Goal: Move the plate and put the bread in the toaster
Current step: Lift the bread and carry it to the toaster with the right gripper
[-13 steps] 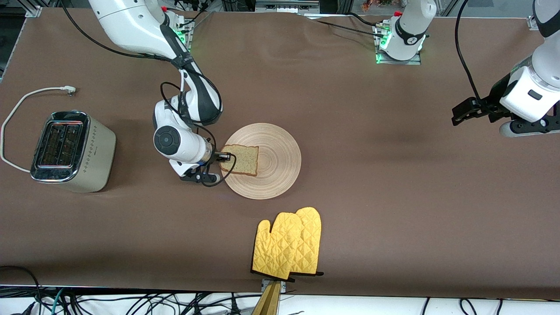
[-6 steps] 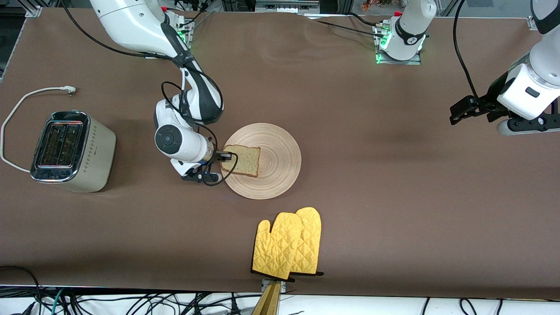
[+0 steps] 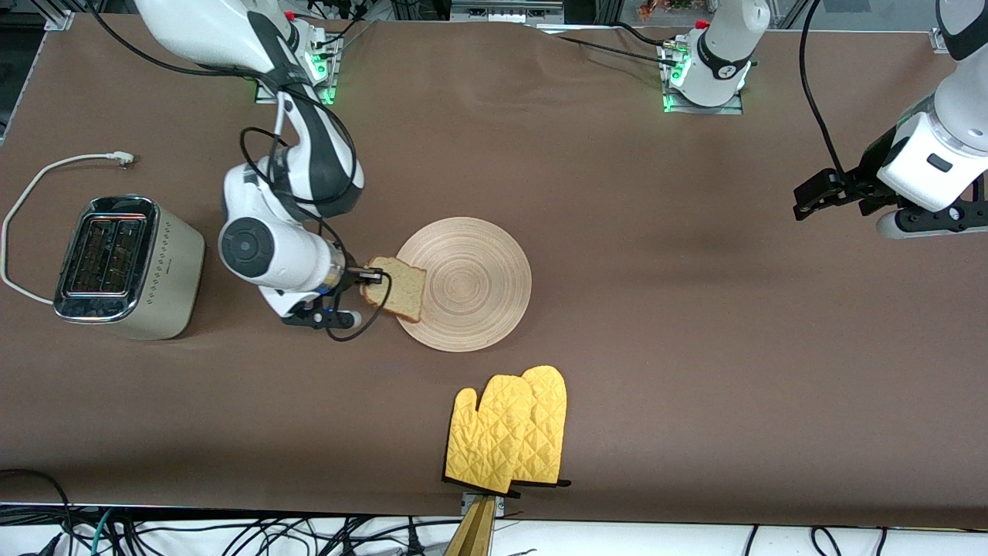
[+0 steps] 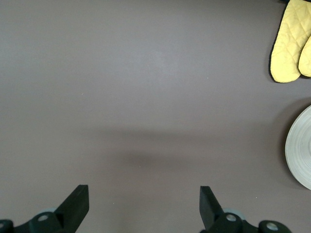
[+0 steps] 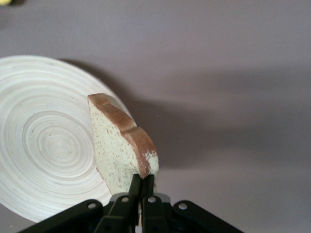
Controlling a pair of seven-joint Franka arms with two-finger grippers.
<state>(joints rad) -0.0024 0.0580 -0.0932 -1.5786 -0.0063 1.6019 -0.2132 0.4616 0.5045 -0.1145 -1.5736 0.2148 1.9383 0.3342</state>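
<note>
- Over the edge of the wooden plate (image 3: 467, 283) that faces the toaster, my right claw (image 3: 373, 273) pinches the slice of wholegrain bread (image 3: 397, 288) by its crust, fingers clamped tight on it; the right wrist view shows the slice lifted and tilted on edge, clear of the plate's surface.
- The plate lies flat near the middle of the table (image 3: 695, 347), bare of food, with a pair of yellow oven mitts (image 3: 509, 431) nearer to the front camera than it.
- The cream two-slot toaster (image 3: 127, 266) stands at the right arm's end of the table, slots facing up, its white cord (image 3: 46, 179) trailing across the table.
- My left claw (image 3: 820, 197) waits in the air over bare table at the left arm's end, fingers spread wide and holding nothing.
- I judge the step in hand to be the carry of the bread to the toaster; the pick looks done.
- The next move calls for swinging the slice over the chrome top, turning it so its thin edge lines up with one slot, then lowering it straight before I let go.
- The grip is on one edge only, so I would travel gently; a swing could twist the slice out of line with the slot.
</note>
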